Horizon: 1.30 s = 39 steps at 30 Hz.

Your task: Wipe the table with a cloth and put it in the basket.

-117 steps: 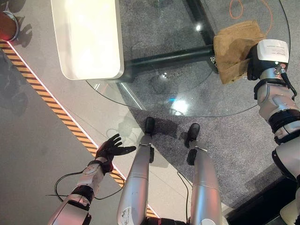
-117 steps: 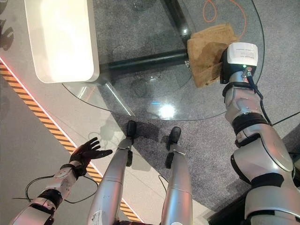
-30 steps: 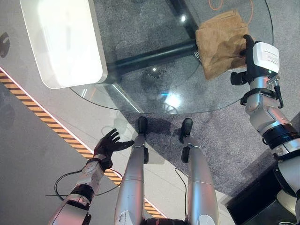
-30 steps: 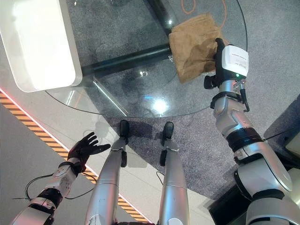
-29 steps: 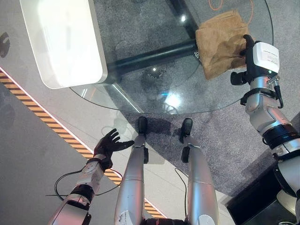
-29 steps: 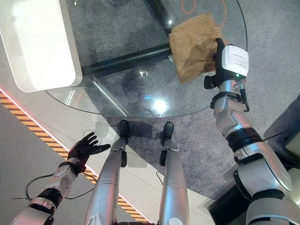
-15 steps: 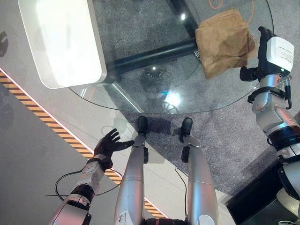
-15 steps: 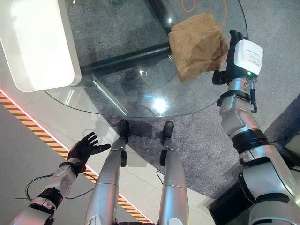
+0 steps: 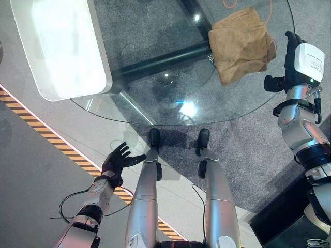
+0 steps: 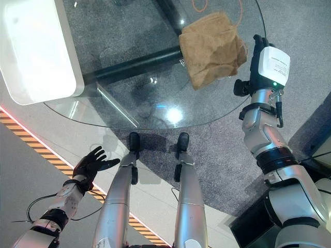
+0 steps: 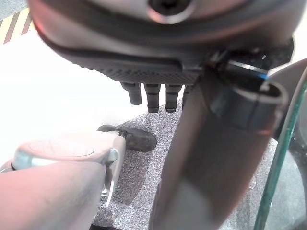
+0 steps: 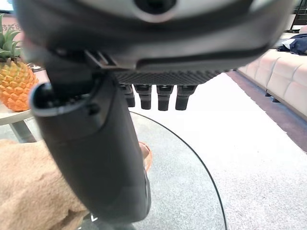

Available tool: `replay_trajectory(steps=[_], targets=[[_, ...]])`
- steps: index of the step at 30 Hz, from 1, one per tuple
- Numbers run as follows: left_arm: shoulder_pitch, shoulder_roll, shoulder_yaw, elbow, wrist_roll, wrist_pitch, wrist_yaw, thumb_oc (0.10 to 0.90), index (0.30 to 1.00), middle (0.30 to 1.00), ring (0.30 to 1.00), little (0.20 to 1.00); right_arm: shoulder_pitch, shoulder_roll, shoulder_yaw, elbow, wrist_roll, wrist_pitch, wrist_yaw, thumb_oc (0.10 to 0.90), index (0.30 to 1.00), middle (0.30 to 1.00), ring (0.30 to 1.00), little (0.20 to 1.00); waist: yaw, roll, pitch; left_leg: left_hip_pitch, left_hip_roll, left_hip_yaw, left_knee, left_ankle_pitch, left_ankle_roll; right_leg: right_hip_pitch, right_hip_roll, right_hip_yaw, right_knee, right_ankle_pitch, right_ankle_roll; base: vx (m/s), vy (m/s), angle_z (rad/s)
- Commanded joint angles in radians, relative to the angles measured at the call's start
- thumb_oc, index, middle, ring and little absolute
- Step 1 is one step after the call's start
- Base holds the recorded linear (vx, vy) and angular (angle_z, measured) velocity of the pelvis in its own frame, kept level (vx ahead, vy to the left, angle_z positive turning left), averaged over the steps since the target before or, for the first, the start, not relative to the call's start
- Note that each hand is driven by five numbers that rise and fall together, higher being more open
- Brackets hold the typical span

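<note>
A crumpled brown cloth [image 9: 240, 44] lies on the round glass table [image 9: 170, 98], near its far right edge. My right hand [image 9: 291, 49] hovers just to the right of the cloth, past the table's rim, open and apart from it. In the right wrist view its fingers [image 12: 152, 98] point straight out, and the cloth [image 12: 33, 191] lies beside the thumb. Low on my left, beside the table, my left hand [image 9: 120, 159] hangs open and holds nothing; its fingers [image 11: 148, 96] are straight.
A white oblong thing [image 9: 57, 46] with rounded corners sits at the table's left. A dark beam [image 9: 155, 62] runs under the glass. Yellow-black tape [image 9: 51, 144] crosses the floor on the left. A pineapple [image 12: 14, 79] and a sofa [image 12: 283, 72] stand beyond the table.
My right hand, which lay on the cloth's right edge a second ago, has lifted off and moved right, clear of it. The cloth stays put. The left hand has not moved.
</note>
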Motion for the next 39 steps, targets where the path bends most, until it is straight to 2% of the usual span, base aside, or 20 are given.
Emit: replay_trajectory(steps=[1,11,22,39], targets=[[0.099,0.003,0.023,0.013,-0.001,-0.025,0.016,0.8,0.9,0.9,0.9,0.9,-0.049,-0.106,-0.003,-0.007,-0.045,-0.015,-0.044,0.8,0.9,0.9,0.9,0.9,0.014,0.011,-0.025,0.022,-0.057,0.059,0.008,-0.035,0.067,0.011,0.076,-0.09,0.019,-0.031,-0.023,0.0,0.0,0.0],[0.078,-0.001,-0.004,0.026,-0.004,-0.022,0.013,0.8,0.9,0.9,0.9,0.9,-0.186,-0.077,0.104,0.118,-0.002,-0.035,-0.029,0.8,0.9,0.9,0.9,0.9,0.035,0.026,-0.025,0.029,-0.062,0.055,0.008,-0.035,0.066,0.018,0.067,-0.099,0.022,-0.035,-0.026,0.0,0.0,0.0],[0.051,-0.011,-0.042,0.03,-0.003,-0.01,0.02,0.8,0.9,0.9,0.9,0.9,-0.327,-0.027,0.216,0.269,0.025,-0.021,-0.024,0.8,0.9,0.9,0.9,0.9,0.062,0.045,-0.025,0.027,-0.071,0.047,0.01,-0.032,0.066,0.015,0.057,-0.109,0.028,-0.035,-0.032,0.0,0.002,0.01],[0.031,-0.021,-0.07,0.03,0.005,-0.002,0.02,0.8,0.9,0.9,0.9,0.9,-0.434,0.036,0.297,0.412,-0.008,0.009,0.057,0.8,0.9,0.9,0.9,0.9,0.091,0.062,-0.025,0.036,-0.079,0.04,0.0,-0.024,0.066,0.023,0.049,-0.12,0.027,-0.037,-0.035,0.0,0.001,0.01]])
